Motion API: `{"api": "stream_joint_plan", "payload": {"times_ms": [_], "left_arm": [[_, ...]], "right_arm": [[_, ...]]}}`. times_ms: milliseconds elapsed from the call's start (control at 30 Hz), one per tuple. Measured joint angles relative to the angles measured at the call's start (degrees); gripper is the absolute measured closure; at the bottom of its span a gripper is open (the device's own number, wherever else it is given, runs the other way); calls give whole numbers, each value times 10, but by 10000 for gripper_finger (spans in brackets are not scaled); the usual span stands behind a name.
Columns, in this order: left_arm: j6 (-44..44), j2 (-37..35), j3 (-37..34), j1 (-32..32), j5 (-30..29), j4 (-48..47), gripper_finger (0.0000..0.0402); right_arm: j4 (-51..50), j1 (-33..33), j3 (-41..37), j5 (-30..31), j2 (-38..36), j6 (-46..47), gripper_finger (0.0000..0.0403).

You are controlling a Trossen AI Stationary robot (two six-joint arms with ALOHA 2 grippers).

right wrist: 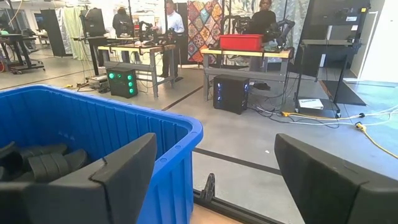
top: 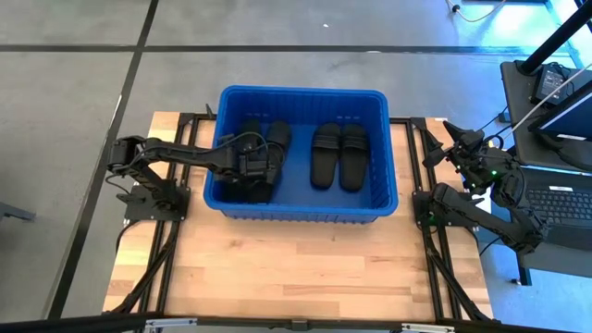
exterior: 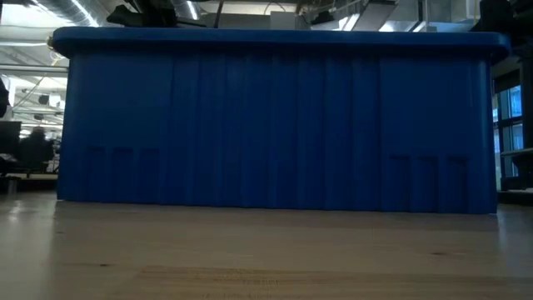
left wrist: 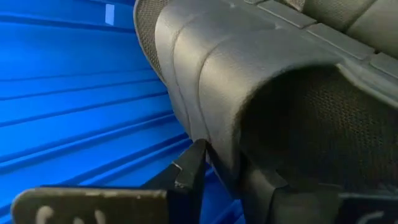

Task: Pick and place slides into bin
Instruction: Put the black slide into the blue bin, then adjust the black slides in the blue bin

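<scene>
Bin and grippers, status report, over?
Left gripper inside the bin, on a slide. Right gripper open, parked outside. Slide pair already in. Nothing blocking.

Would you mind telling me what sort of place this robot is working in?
Probably a robotics lab or workshop: workbenches stand on a concrete floor, people work there, and computer towers sit under the benches.

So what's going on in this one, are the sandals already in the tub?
Mostly, it seems. The left tool is reaching down inside the blue bin, over the left part, with a black slide right at its fingers; whether it grips or has let go is unclear. A pair of slides lies side by side in the bin's right half. The right tool waits open beside the bin's right side. No slides show on the wooden table.
</scene>
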Motion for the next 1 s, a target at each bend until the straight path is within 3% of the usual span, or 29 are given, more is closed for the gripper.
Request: {"api": "stream_joint_plan", "payload": {"times_ms": [233,600,1000], "left_arm": [[0,0,1,0,31,-5,307],[-1,0,8,9,108,-21,236],[-5,0,119,10,138,-110,233]], "right_arm": [[0,0,0,0,0,0,76],[0,0,0,0,0,-1,76],[0,0,0,0,0,-2,76]]}}
